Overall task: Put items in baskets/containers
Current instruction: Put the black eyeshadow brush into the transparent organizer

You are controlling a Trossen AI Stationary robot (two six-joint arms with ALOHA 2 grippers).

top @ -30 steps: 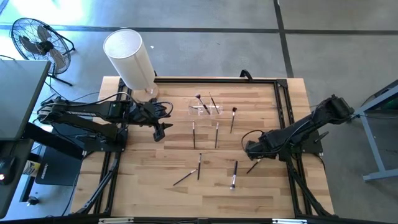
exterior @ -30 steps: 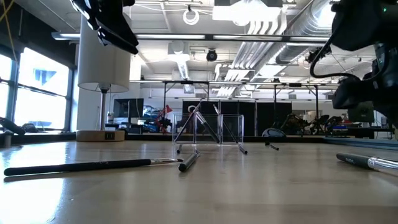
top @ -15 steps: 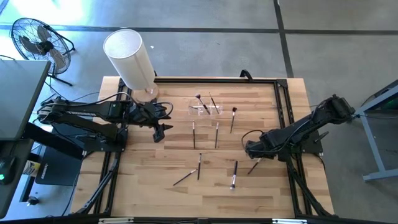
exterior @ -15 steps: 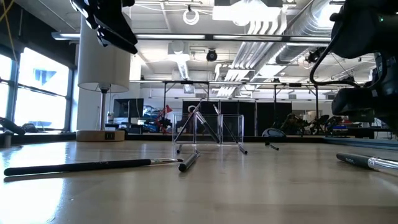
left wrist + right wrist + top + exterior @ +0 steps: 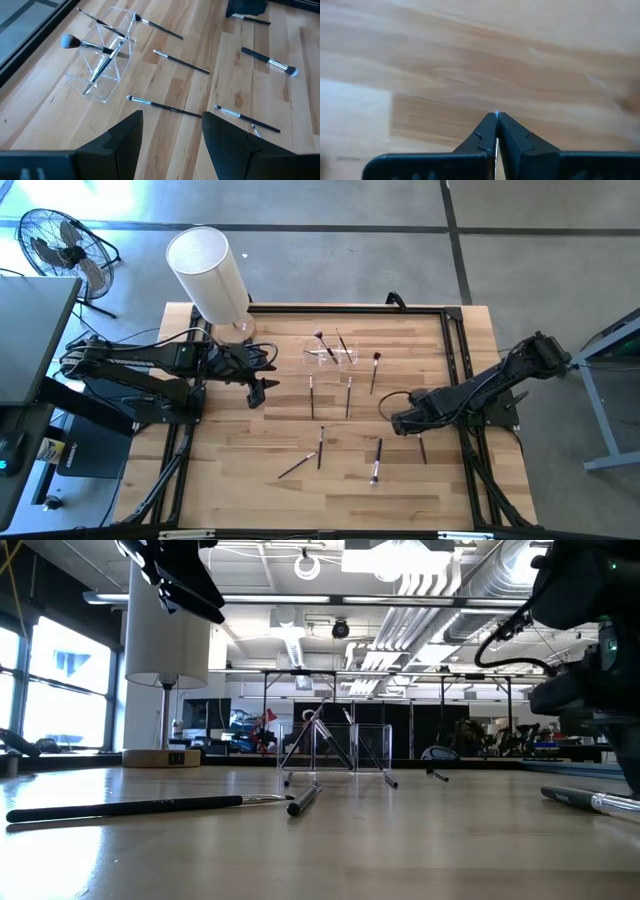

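Dark thin brushes lie scattered flat on the wooden table, among them three [image 5: 311,396] [image 5: 349,396] [image 5: 377,460]. The clear boxy holder [image 5: 331,354] [image 5: 102,65] stands near the far middle, with a few brushes leaning in it. My right gripper [image 5: 400,423] [image 5: 496,131] is low over the right half of the table, shut on one brush [image 5: 421,449]. My left gripper [image 5: 258,390] [image 5: 170,145] hovers open, left of the holder and above the table. My right gripper pinches a brush between its two fingers; in the right wrist view only a thin silvery sliver [image 5: 496,146] shows between the shut fingertips. In the high view the dark handle [image 5: 421,450] runs out from the gripper toward the near edge. Whether its free end rests on the table, I cannot tell.
A large white cylinder [image 5: 207,274] stands on a wooden base at the far left corner. A black frame [image 5: 452,330] runs round the table edge. A fan [image 5: 58,242] stands on the floor off the far left. Bare wood lies along the near edge.
My right gripper has shifted slightly toward the table's left and turned. The brush it holds has swung round: it lay slanting toward the near left and now points almost straight toward the near edge. The left arm has kept still.
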